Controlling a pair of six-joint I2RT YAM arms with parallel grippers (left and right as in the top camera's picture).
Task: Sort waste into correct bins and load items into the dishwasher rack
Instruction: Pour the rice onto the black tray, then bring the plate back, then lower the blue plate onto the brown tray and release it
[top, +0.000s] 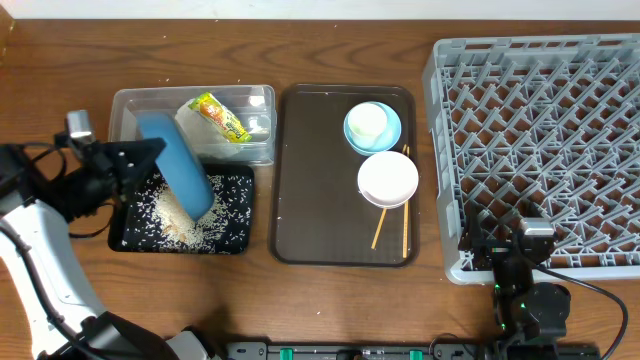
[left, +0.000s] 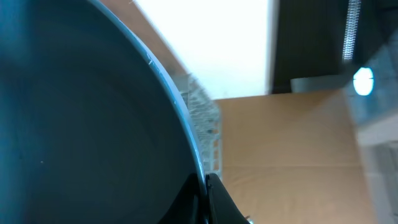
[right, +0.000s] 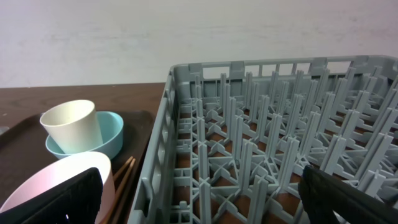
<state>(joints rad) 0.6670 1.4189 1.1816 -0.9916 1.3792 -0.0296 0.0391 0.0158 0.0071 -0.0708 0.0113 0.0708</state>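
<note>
Rice lies on the black tray, the wrapper in the tub — sorting seems nearly done. The plate is clamped, tilted over that tray, by the left gripper; nothing is racked yet — the right gripper is held, fingers apart, by the rack.

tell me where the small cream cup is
Overhead view, right of centre: the small cream cup sits inside the light-blue bowl on the brown tray, beside the white bowl.

Your left gripper, at the left of the frame, is closed on the blue plate. Your right gripper, at the lower right, has its fingers wide apart.
</note>
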